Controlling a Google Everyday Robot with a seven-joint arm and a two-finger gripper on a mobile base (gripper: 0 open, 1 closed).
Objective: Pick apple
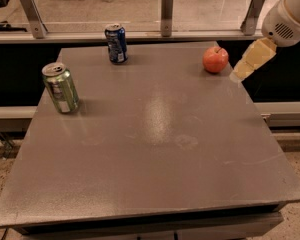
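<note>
The apple (pixel 215 59) is small, round and red-orange with a dark stem. It sits near the far right corner of the grey table (pixel 155 134). My gripper (pixel 238 75) comes in from the upper right on a white arm. Its yellowish fingers (pixel 254 58) point down and left. The tip hangs just right of the apple, a short gap away, over the table's right edge.
A blue can (pixel 116 43) stands at the far middle-left of the table. A green can (pixel 61 87) stands near the left edge. A rail with metal posts (pixel 167 6) runs behind the table. The floor drops away past the table's right and front edges.
</note>
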